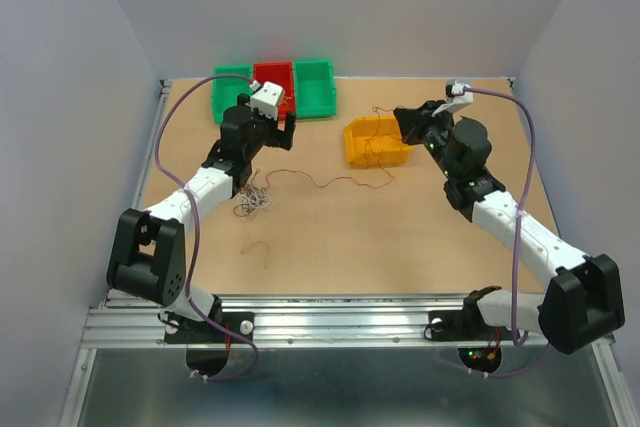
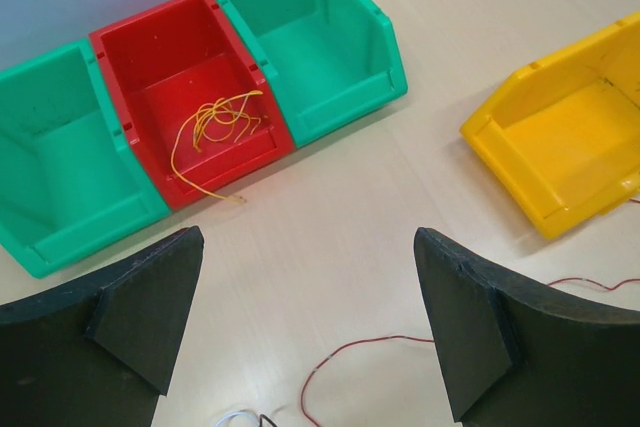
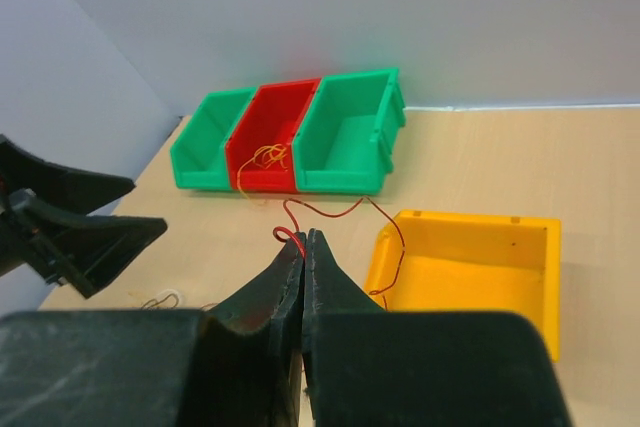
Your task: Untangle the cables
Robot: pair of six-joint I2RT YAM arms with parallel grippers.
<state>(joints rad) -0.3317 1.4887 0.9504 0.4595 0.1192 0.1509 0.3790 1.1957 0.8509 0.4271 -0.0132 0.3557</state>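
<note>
My right gripper (image 1: 403,119) hangs over the yellow bin (image 1: 354,143), its jaws pressed together on the end of a thin red cable (image 3: 330,214). That cable loops past the bin's rim and trails left over the table (image 1: 330,183) toward a small tangle of white and dark cables (image 1: 253,197). My left gripper (image 1: 272,131) stands wide open above the table in front of the bins, nothing between its fingers (image 2: 150,317); the red cable (image 2: 350,347) lies below them. A yellow cable (image 2: 215,127) sits curled in the red bin (image 2: 150,47).
Two green bins (image 1: 228,97) (image 1: 314,87) flank the red bin (image 1: 272,75) at the back wall. A lone brownish wire (image 1: 258,247) lies nearer the front. Grey walls close in the table on three sides.
</note>
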